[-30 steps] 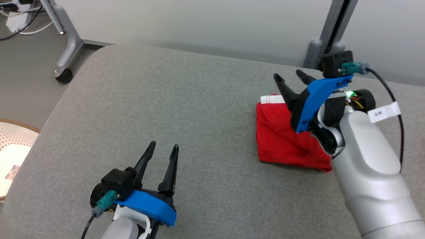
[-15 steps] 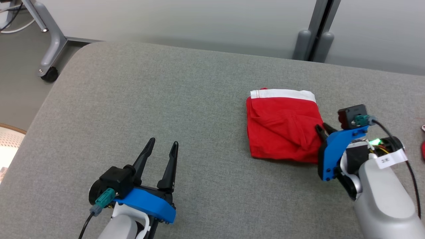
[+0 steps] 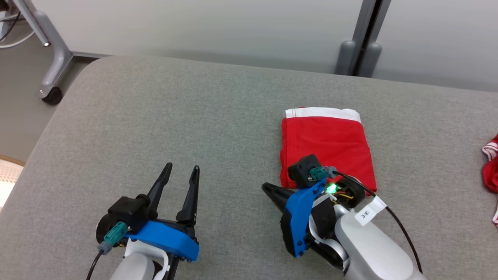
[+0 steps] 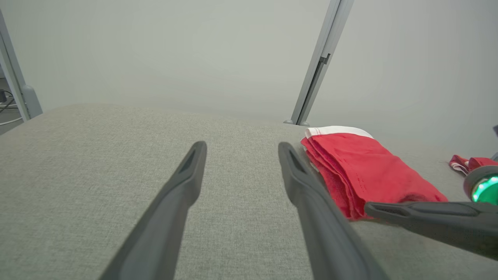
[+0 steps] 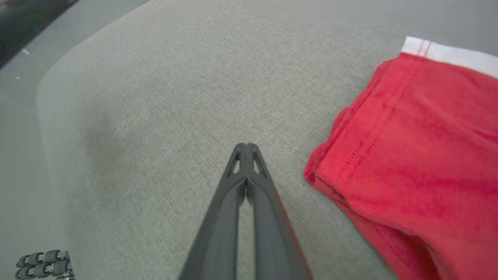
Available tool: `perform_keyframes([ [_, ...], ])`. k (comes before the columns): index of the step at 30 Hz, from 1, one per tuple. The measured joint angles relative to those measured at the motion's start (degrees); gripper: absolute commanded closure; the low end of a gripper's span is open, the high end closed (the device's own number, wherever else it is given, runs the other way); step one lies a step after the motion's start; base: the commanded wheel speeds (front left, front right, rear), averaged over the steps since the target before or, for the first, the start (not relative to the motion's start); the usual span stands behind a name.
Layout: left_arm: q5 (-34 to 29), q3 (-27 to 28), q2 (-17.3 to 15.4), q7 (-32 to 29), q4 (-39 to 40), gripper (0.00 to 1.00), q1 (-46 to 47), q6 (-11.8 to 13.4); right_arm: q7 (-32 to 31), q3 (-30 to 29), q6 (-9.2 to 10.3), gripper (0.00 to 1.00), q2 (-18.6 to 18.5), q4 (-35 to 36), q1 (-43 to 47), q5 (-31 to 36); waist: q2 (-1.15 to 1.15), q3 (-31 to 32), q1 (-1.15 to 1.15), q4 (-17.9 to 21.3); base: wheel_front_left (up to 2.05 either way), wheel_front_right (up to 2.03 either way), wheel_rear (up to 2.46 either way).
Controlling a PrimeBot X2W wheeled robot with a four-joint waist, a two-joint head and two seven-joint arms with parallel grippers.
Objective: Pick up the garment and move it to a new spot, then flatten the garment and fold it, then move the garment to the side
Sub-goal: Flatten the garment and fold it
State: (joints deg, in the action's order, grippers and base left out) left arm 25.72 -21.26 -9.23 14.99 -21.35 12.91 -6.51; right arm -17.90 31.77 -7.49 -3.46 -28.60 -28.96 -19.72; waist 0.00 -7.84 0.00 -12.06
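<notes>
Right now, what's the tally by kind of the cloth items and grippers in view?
Folded red garment: 1
Other red cloth, cut off at the right edge: 1
Grippers: 2, left gripper open, right gripper shut and empty
Total: 4

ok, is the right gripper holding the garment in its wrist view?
No, the right gripper is shut on nothing, tips over bare grey cushion beside the folded red garment.

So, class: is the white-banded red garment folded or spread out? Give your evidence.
Folded: the garment lies as a compact rectangle with stacked layers visible along its edge.
</notes>
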Motion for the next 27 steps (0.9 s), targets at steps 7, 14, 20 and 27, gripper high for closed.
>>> perform_keyframes([
  [7,0.59,2.69,-0.53,0.00,1.23,0.00,-3.35,1.60,7.53,-9.50,0.01,0.00,-1.01,11.45,6.23,-3.72,0.00,2.26,0.00,2.77,0.00,0.00,0.00],
  [14,1.00,5.86,-1.47,0.00,2.68,0.00,-5.97,3.01,13.01,-24.39,0.01,0.00,-0.79,20.87,16.60,2.44,0.00,3.36,0.00,6.43,0.00,0.00,0.00],
  [20,0.99,7.99,-2.18,0.00,3.66,0.00,-8.23,3.81,15.33,-31.08,0.02,0.00,-0.26,24.18,22.84,5.71,0.00,4.23,0.00,9.35,0.00,0.00,0.00],
  [27,0.46,9.04,-3.09,0.00,3.67,0.00,-10.63,4.44,16.56,-31.93,0.01,0.00,0.08,22.13,25.80,7.25,0.00,5.68,0.00,12.02,0.00,0.00,0.00],
])
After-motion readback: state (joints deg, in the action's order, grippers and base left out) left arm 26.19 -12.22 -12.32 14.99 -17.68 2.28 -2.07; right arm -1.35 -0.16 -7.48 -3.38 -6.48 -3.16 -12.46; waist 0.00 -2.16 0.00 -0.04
